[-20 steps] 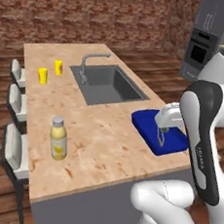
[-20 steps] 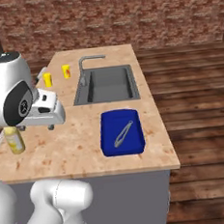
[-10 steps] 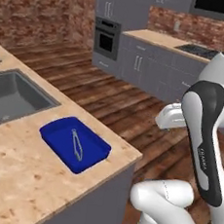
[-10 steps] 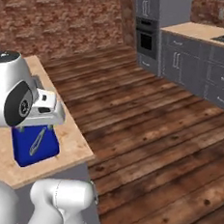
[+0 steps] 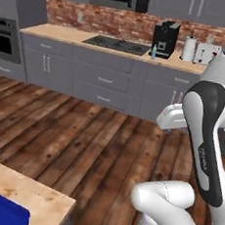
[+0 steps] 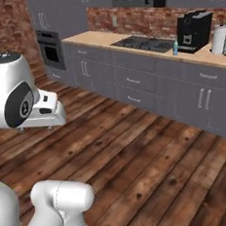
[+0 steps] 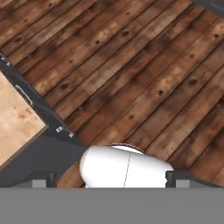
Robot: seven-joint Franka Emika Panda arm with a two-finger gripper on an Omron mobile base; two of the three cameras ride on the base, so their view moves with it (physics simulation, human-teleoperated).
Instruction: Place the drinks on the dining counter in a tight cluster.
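Though far off, slim blue bottle (image 5: 153, 52) beside black coffee machine (image 5: 165, 40).

No readable text or labels anywhere except "FRANKA" on the robot arm.

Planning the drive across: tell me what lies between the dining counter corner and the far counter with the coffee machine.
Bare wood floor in the left base view, between dining counter and coffee machine.

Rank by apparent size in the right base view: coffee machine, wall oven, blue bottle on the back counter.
1. coffee machine
2. wall oven, slightly smaller; both stand far off, so it's close
3. blue bottle, by far the smallest
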